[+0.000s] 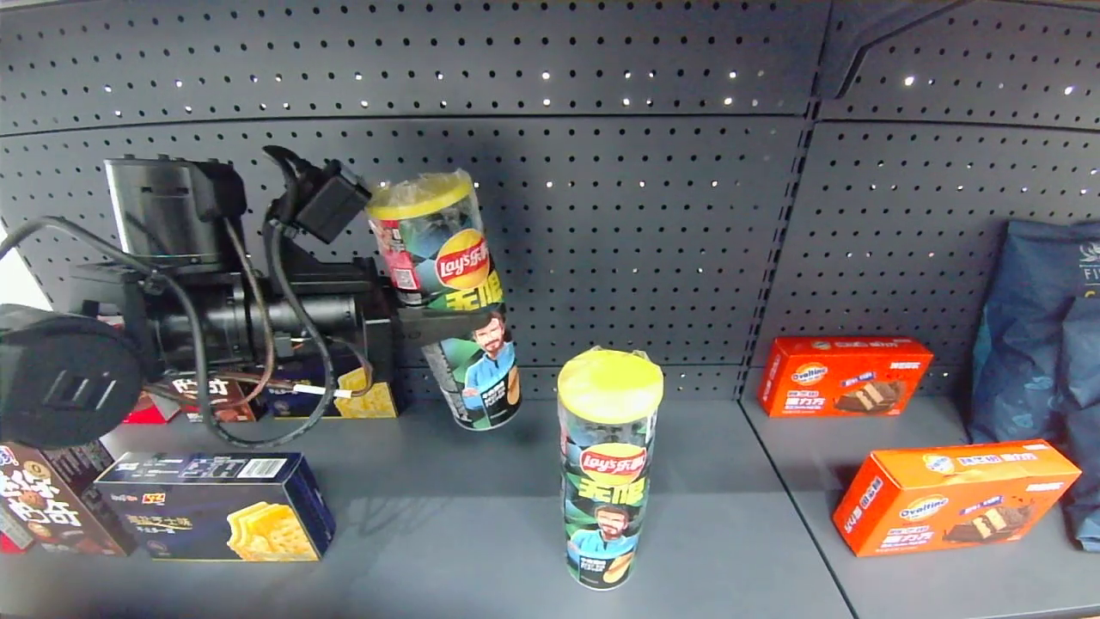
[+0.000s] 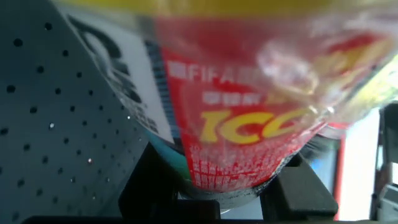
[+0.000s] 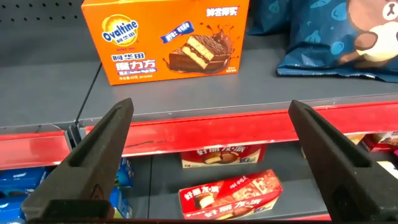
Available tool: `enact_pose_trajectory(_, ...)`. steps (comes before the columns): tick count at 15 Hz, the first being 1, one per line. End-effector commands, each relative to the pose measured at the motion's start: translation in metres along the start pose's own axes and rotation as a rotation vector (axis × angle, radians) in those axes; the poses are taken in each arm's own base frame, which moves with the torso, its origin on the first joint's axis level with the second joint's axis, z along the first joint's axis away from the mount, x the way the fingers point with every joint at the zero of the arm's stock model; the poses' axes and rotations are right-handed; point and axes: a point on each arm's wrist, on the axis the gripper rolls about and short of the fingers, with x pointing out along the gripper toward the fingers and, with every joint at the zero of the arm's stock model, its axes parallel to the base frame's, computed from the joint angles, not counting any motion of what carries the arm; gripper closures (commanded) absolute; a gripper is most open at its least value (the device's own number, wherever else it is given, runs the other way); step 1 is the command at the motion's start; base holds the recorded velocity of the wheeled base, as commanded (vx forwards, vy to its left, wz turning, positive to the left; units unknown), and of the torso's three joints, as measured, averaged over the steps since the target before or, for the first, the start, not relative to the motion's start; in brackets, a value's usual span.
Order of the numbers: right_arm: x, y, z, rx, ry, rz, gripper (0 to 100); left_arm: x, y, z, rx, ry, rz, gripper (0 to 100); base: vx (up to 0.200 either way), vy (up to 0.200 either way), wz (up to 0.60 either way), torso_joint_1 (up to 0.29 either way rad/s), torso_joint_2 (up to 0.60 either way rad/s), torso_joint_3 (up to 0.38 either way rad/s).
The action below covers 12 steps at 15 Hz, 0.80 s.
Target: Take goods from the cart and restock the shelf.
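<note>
My left gripper (image 1: 430,322) is shut on a tall chip can (image 1: 451,292) with a yellow lid, holding it slightly tilted just above the grey shelf (image 1: 481,524), near the pegboard back wall. The can's red label (image 2: 242,124) looms close in the left wrist view, between the dark fingers (image 2: 149,186). A second identical chip can (image 1: 606,464) stands upright on the shelf, in front and to the right of the held one. My right gripper (image 3: 211,162) is open and holds nothing, facing the shelf's front edge (image 3: 205,134) below an orange cake box (image 3: 165,37).
Dark biscuit boxes (image 1: 215,507) lie at the shelf's left. Two orange cake boxes (image 1: 842,374) (image 1: 950,494) and blue bags (image 1: 1040,344) sit in the right bay. Red boxes (image 3: 230,193) lie on a lower shelf. Open shelf floor lies around the standing can.
</note>
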Motion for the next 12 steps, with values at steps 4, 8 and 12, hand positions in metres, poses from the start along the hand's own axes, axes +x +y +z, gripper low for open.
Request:
enact_pose_trajectory(4, 0.000, 0.000, 0.000, 0.000, 0.005, 0.000, 0, 0.064, 0.031, -0.029, 0.063, 0.059, -0.111, 100, 0.000, 0.000, 0.00, 0.000, 0.00, 0.000)
enact_pose_trajectory(8, 0.000, 0.000, 0.000, 0.000, 0.005, 0.000, 0, 0.074, 0.035, -0.042, 0.040, 0.119, -0.148, 100, 0.000, 0.000, 0.00, 0.000, 0.00, 0.000)
enact_pose_trajectory(12, 0.000, 0.000, 0.000, 0.000, 0.005, 0.001, 0, 0.083, 0.044, -0.050, 0.047, 0.143, -0.156, 100, 0.000, 0.000, 0.00, 0.000, 0.00, 0.000)
